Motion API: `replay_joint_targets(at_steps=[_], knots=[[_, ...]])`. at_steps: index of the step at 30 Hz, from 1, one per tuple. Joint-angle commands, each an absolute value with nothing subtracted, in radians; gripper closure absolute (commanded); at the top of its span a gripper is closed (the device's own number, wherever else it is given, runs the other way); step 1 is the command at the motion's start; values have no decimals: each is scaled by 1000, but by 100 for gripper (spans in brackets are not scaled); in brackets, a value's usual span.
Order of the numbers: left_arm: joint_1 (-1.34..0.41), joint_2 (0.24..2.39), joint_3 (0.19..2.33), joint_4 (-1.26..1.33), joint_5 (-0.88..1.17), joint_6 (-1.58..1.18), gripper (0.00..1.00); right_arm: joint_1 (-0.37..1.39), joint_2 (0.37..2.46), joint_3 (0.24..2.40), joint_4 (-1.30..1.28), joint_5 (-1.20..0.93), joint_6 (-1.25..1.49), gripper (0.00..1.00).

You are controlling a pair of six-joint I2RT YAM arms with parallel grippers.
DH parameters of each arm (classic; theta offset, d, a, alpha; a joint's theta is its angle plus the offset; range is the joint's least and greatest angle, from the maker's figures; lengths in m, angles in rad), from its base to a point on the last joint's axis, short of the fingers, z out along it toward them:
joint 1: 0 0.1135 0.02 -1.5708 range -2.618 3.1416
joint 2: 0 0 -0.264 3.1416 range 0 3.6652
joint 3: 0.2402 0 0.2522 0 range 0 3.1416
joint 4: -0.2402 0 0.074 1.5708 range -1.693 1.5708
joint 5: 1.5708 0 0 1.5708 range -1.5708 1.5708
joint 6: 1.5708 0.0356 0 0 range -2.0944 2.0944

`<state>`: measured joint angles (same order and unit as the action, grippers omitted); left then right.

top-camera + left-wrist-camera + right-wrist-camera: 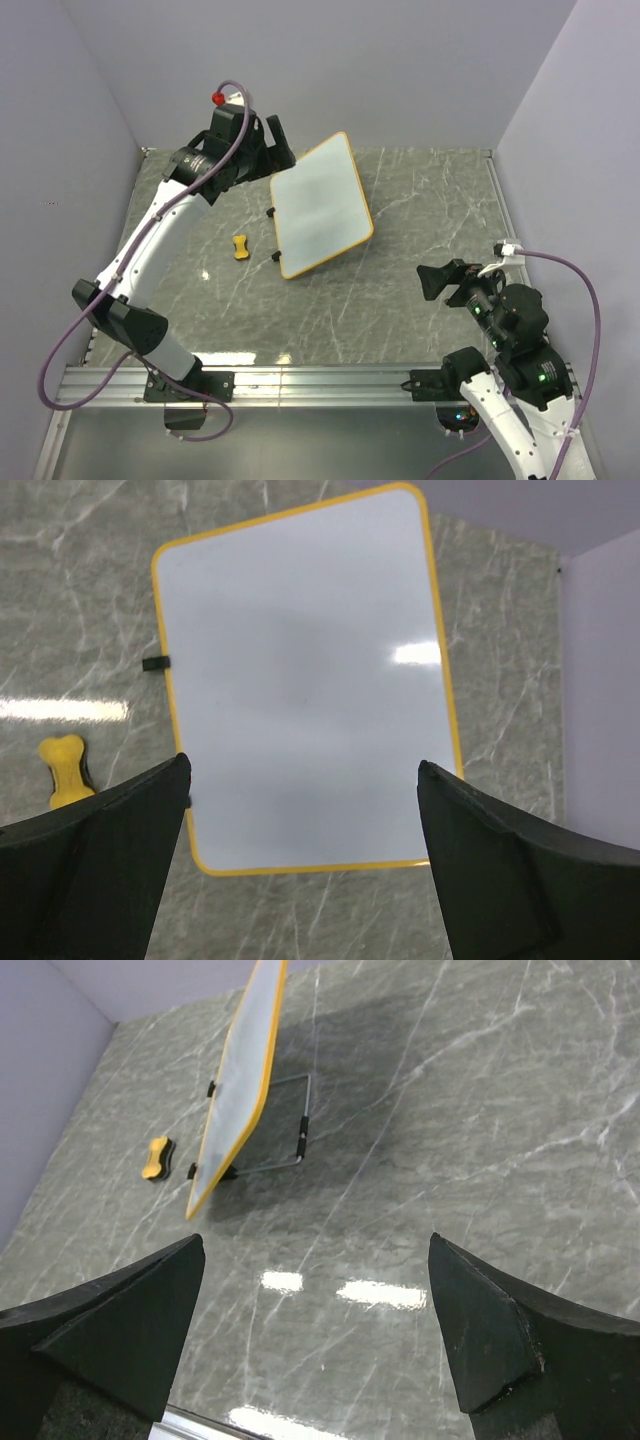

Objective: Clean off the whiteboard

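Top external, left to right. Left hand (303, 775): released, jaws wide, hovering over the board's face. Yellow eraser (241, 246): loose on the worktop (420, 200), near the board's left edge. Whiteboard (320, 205): mid-worktop, propped tilted on a wire stand (304, 1110); no marks discernible. Right hand (315, 1250): released, empty, well apart. Risk: wiping pressure may tip or slide the unbraced board.

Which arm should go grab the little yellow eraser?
Probably the left. The left tool, open, hangs by the whiteboard, on the eraser's side of the table. The right tool, open too, sits far off on the board's other side.
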<state>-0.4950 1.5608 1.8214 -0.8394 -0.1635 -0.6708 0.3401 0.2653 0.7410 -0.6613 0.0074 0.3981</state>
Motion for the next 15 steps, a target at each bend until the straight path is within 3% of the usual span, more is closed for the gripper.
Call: replay_joint_targets(at_steps=[1,15], knots=[[-505,1592,1896,-813,-163,-680,1,342,258,726,-663,3,405,0],[-509,1583,1896,-772,-186,-611,1,342,313,726,-606,-28,388,0]])
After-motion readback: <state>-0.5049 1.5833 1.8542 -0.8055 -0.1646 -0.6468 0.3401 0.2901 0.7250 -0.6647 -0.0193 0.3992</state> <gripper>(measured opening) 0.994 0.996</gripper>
